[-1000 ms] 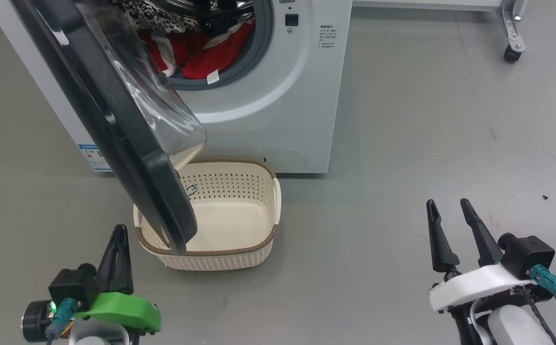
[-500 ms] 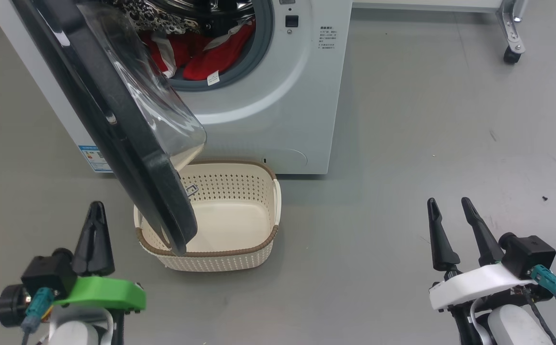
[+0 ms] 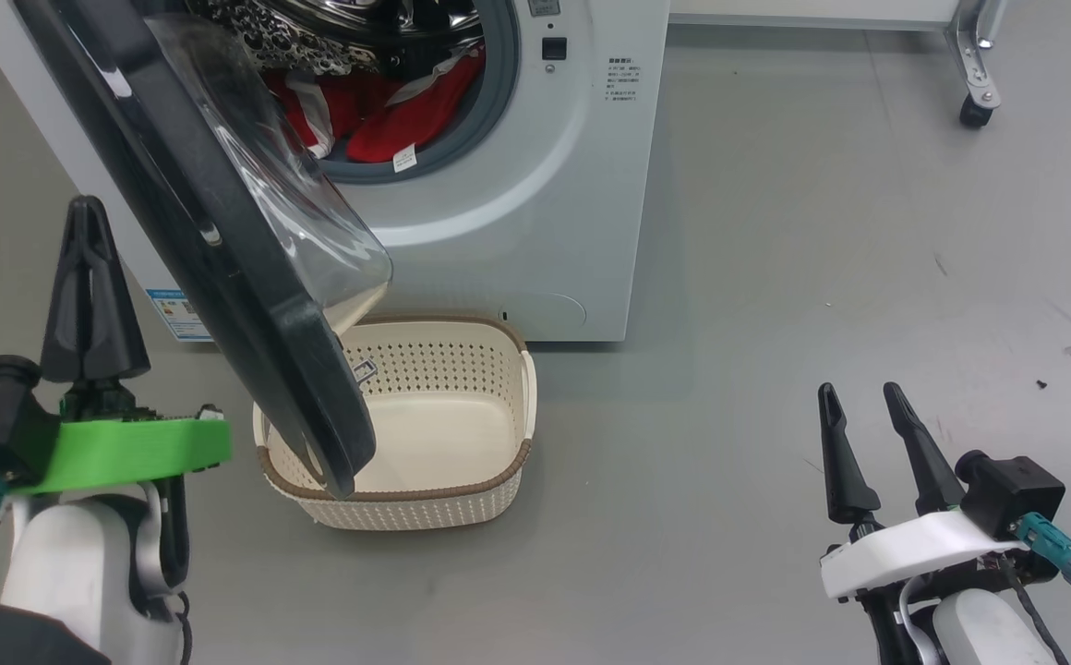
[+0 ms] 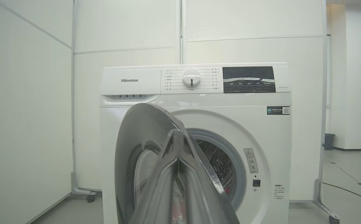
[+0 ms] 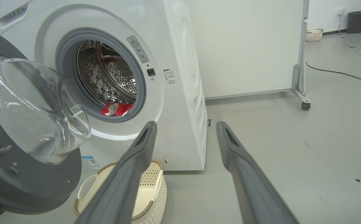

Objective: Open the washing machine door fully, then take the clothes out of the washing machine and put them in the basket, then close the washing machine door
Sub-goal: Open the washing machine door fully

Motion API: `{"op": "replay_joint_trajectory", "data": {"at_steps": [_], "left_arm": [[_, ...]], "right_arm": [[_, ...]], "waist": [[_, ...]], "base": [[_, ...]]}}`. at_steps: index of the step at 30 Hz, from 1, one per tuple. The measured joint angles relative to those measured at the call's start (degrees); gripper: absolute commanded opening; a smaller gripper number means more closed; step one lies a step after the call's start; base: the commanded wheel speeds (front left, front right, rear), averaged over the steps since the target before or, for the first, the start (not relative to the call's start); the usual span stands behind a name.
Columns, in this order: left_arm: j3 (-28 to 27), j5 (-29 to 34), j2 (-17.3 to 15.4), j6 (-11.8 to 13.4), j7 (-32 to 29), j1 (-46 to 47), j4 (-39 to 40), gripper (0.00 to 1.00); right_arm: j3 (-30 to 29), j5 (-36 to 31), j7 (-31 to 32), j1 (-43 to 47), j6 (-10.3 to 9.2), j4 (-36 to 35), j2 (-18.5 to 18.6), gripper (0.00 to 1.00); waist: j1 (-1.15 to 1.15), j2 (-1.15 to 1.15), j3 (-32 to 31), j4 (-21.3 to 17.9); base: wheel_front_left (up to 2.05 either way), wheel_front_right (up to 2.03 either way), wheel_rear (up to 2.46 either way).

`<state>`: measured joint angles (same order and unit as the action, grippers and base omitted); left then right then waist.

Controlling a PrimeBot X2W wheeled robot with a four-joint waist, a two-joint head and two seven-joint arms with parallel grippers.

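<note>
Noted the left end effector [image 3: 86, 217], shut on nothing, as the nearer one: the washing machine door [image 3: 249, 314] hung part-open just to its right, rim slanting far-left to near-right over the basket [image 3: 406, 511], the clothes [image 3: 379, 120] beyond it inside the washing machine [image 3: 545, 231], while the right end effector [image 3: 859, 392], spread and empty, sat well off right.

One washing machine [image 3: 545, 212], one door [image 3: 249, 332]; two baskets: near basket [image 3: 425, 508], far basket [image 5: 314, 35]; two claws: left claw [image 3: 88, 222], right claw [image 3: 859, 392].
</note>
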<state>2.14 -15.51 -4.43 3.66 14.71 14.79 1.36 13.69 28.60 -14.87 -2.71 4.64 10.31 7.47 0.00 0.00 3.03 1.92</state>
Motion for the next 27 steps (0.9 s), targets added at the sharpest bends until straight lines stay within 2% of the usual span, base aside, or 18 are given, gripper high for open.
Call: {"op": "replay_joint_trajectory", "data": {"at_steps": [9, 18, 21, 27], "left_arm": [[1.92, 0.7, -0.76, -1.0, -0.19, 3.62, 3.65, 0.0], [7.17, 0.9, -0.58, -3.01, -5.46, 4.53, 4.65, 0.0], [8.35, -2.61, 0.88, -3.5, -8.16, 4.33, 3.82, 0.0], [11.32, -2.63, 0.93, -4.05, -11.43, 2.14, 2.37, 0.0]], "right_arm": [[-0.25, -0.44, 0.0, 0.36, 0.34, 0.34, -0.33, 1.0], [-0.44, -0.62, 0.0, 0.49, 0.78, 0.58, -0.68, 1.0], [-1.6, 0.04, 0.01, 0.5, 0.8, 0.62, -1.59, 1.0], [-2.8, 1.36, 0.0, 0.5, 0.85, 0.67, -2.61, 1.0]], "waist": [[0.0, 0.0, -0.11, -0.74], [0.0, 0.0, 0.23, -1.6], [0.0, 0.0, 0.41, -1.92], [0.0, 0.0, 0.78, -2.51]], "base": [[0.0, 0.0, 0.0], [0.0, 0.0, 0.0], [0.0, 0.0, 0.0], [0.0, 0.0, 0.0]]}}
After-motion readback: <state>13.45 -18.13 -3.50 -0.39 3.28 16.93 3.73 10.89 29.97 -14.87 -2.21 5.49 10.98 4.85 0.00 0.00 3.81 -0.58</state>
